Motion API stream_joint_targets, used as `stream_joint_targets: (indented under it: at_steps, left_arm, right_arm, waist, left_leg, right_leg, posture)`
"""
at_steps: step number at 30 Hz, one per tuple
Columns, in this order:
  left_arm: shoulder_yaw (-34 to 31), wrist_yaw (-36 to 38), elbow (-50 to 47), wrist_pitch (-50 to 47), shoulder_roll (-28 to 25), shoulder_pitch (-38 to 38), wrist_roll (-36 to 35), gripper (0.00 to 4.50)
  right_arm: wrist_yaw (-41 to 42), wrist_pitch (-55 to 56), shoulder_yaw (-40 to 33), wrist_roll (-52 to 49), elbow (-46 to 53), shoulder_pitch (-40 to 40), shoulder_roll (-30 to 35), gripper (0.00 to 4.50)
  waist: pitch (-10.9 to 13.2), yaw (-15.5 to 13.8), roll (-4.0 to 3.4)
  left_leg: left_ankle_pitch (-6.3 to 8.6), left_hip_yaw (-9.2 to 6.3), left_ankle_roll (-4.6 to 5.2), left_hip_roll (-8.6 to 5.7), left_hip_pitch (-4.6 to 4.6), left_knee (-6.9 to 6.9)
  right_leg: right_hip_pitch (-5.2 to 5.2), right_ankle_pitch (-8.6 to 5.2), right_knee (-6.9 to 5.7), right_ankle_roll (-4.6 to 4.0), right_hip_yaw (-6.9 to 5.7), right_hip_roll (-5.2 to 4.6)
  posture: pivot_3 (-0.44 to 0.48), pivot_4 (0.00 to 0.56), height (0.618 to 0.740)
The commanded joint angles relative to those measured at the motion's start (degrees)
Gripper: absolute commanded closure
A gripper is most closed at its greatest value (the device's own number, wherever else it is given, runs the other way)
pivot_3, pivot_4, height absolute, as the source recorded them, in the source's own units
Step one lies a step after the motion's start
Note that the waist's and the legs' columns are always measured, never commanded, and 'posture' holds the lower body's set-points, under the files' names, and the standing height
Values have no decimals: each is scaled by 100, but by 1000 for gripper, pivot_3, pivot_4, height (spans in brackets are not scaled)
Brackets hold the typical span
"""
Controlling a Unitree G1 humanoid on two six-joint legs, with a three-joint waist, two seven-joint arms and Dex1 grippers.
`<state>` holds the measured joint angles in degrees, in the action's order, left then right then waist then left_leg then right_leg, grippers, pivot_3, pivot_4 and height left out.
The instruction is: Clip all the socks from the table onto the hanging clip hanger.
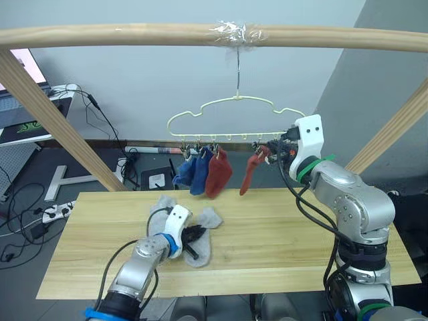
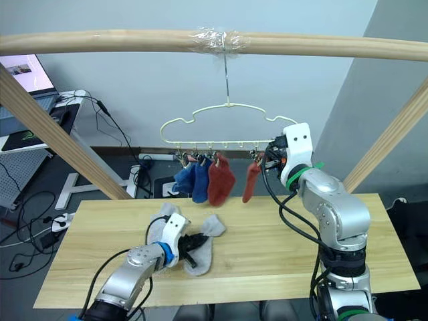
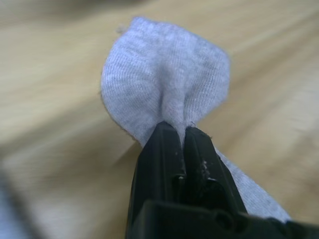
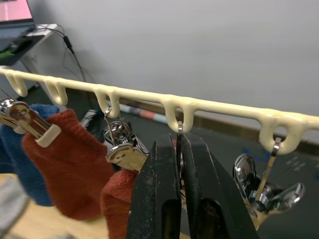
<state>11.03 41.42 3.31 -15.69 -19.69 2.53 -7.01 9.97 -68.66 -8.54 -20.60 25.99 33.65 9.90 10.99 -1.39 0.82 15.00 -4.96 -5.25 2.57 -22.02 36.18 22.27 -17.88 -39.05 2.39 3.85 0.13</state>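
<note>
Your left gripper (image 3: 180,130) was pinched shut on a fold of a light grey ankle sock (image 3: 167,84), which lay with a second grey sock (image 1: 162,202) near the middle of the wide light wooden plank table (image 1: 281,247). One reached almost to the far table edge, and bare boards stretched away on your right side and towards the near edge. Above the far edge, the thin pale yellow-green wire clip hanger (image 1: 235,112) hung by its hook from the round wooden pole (image 1: 134,35). Two blue socks (image 1: 192,171) and a rust red sock (image 1: 218,174) were clipped close together under its left half, with a second rust red sock (image 1: 251,170) dangling apart to their right. Your right gripper (image 4: 179,149) was up at the hanger's lower bar, fingers pressed together around a small metal clip wire (image 4: 179,127) just beside that sock. An unused metal clip (image 4: 259,186) hung free at the hanger's right end.
</note>
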Motion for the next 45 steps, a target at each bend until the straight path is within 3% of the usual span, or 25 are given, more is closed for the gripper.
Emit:
stream_joint_targets:
  at_steps: [1,7,13,33,45]
  left_arm:
    - [114,530,-989,391,248,56,-653,4488]
    - [330,625,-1565,847,587,452,-826,4488]
    - [406,275,-1313,1025,1045,1020,-705,4488]
    - [564,-180,-62,1662,1306,1708,-111,4488]
    - [527,-477,57,1710,1488,1890,-67,4488]
  right_arm:
    - [-118,-820,-802,-362,-82,438,-133,4500]
    - [-130,-2243,-1840,-576,-445,1314,-228,4500]
    - [-506,-2384,-2305,-1070,-898,1651,-254,4500]
    - [-2076,-2384,-2439,-2927,-1221,1646,57,4500]
    - [-2767,-2384,-2418,-3776,-1397,1618,225,4500]
  waist:
    - [0,-6,0]
    - [2,19,-3]
    - [2,16,-4]
    - [3,60,-5]
    - [3,105,-5]
  left_leg:
    - [0,0,0,-3,-2,1]
    - [0,2,1,-3,4,-4]
    - [0,6,3,-8,0,-2]
    - [-2,7,7,-9,-2,-3]
    - [-2,6,8,-9,-6,-4]
  right_leg:
    - [0,0,0,0,-2,-5]
    - [0,0,-2,-1,1,-2]
    - [0,1,3,0,5,-4]
    - [2,1,3,0,5,-2]
    - [3,0,5,0,5,-2]
  posture:
    - [97,174,740]
    - [86,180,740]
    - [75,184,740]
    - [56,189,740]
    - [48,192,740]
